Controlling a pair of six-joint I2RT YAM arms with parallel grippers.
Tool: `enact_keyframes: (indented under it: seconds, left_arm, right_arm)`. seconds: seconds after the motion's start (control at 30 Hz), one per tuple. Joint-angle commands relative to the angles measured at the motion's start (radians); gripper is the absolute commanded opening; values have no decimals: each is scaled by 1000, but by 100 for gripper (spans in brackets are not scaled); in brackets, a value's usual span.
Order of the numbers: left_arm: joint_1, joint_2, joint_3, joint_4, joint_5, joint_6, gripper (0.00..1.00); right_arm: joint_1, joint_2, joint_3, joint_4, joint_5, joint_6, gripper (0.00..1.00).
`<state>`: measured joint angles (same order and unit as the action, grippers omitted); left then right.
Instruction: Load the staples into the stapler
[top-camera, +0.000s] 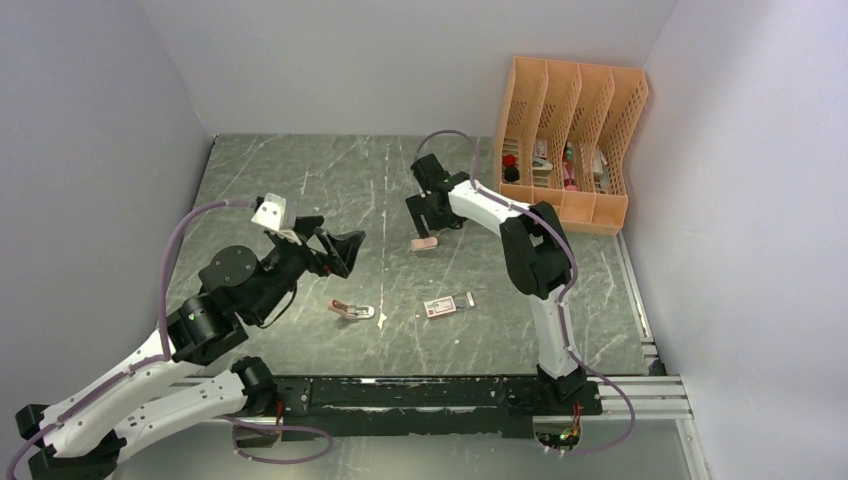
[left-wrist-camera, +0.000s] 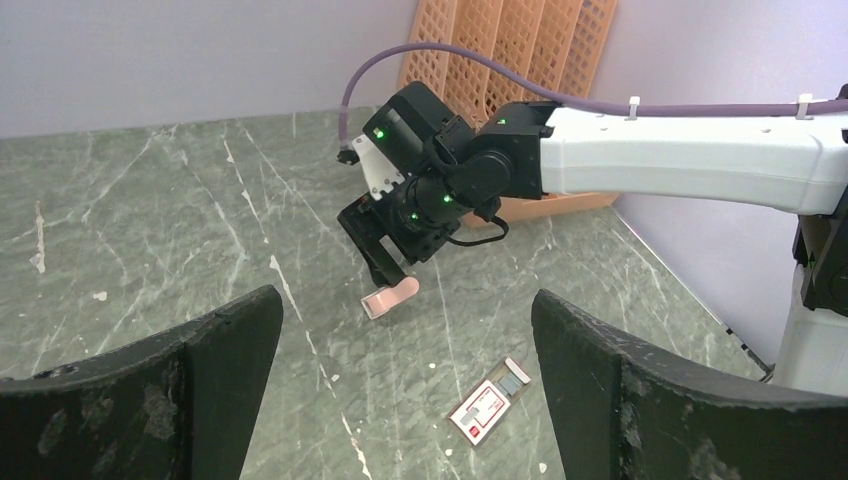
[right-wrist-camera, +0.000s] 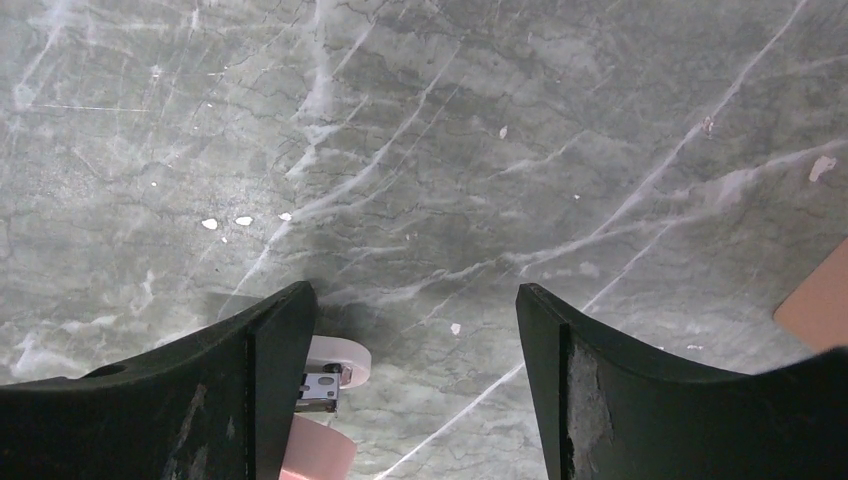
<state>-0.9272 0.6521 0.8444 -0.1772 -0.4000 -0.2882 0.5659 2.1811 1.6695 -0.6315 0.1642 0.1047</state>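
Observation:
The staples' red-and-white box (top-camera: 447, 305) lies flat on the table's middle, its grey tray slid partly out (left-wrist-camera: 490, 400). A salmon-pink stapler (top-camera: 423, 244) rests just beyond it. My right gripper (top-camera: 425, 222) hangs open right over that stapler, whose pink end and metal front (right-wrist-camera: 325, 385) poke out beside the left finger (right-wrist-camera: 250, 390). A second pink stapler (top-camera: 352, 310) lies opened up nearer the left arm. My left gripper (top-camera: 340, 250) is open and empty, held above the table and facing the first stapler (left-wrist-camera: 388, 298).
An orange lattice file organizer (top-camera: 570, 140) with small items in its slots stands at the back right. A metal rail (top-camera: 450, 392) runs along the near edge. White walls close in the green marble table (top-camera: 300, 180) on three sides.

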Motion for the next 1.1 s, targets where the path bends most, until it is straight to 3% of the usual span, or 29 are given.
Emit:
enact_keyframes:
  seconds: [0.0,0.23,0.47,0.67,0.8,0.9,1.07]
  left_arm:
    - [-1,-6,29,-6,-11,12,99]
    - [-1,-2,31,-12,-8,11,99]
    - [-2,4,33,-6,-5,9,99]
    - [-1,7,38,-8,-5,21,99]
    - [-1,16,58,-21,1,36,99]
    - [-1,21,65,-30,5,41,99]
    - [-1,22,64,-33,4,37,99]
  right_arm:
    - [-20,-35,-42,-22,-14,14,78]
    - [-115,-183,-131,182,-175,4,78]
    - [-123,-362,-281,389,-323,-174,76]
    - [-103,-311,-149,104,-654,-466,76]
    - [-50,-273,-128,6,-622,-563,75]
    - [1,-233,-127,-49,-513,-619,75]
    - [29,-205,-142,-39,-411,-629,75]
